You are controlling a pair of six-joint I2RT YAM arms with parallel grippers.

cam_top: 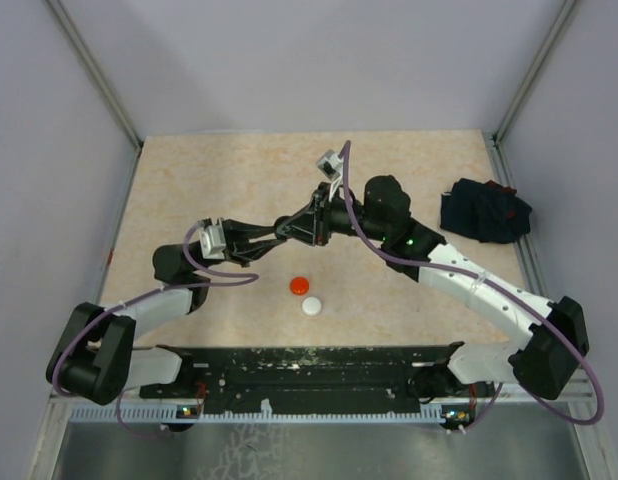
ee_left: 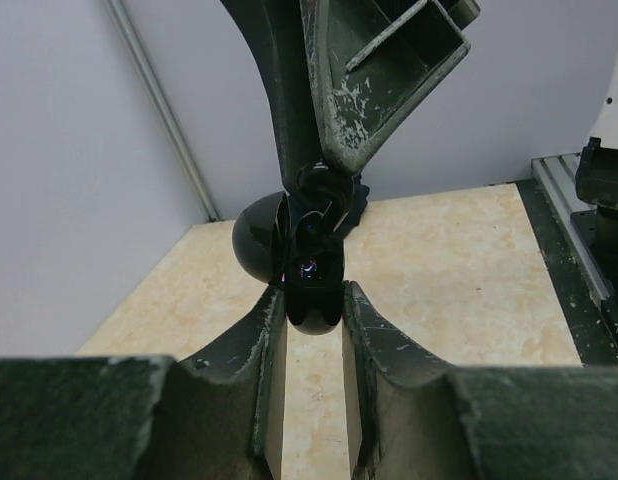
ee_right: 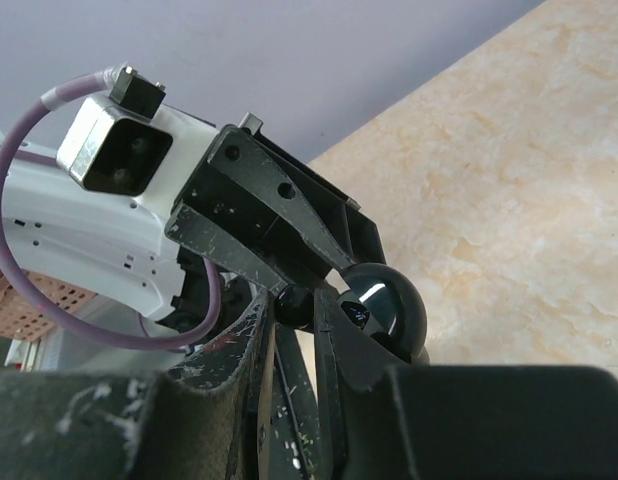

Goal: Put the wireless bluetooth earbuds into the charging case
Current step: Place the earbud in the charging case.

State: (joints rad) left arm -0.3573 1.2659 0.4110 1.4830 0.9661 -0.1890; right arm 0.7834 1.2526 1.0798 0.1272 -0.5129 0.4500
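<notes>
My left gripper is shut on a glossy black round charging case, held above the table with its domed lid swung open. My right gripper meets it tip to tip from the opposite side. It is shut on a small black earbud right at the case's opening. In the right wrist view the case sits just right of my fingers, with the left gripper's fingers coming in from above. The other earbuds are out of view.
A red round disc and a white round disc lie on the tabletop in front of the grippers. A dark navy cloth bundle lies at the right edge. Walls enclose the table on three sides.
</notes>
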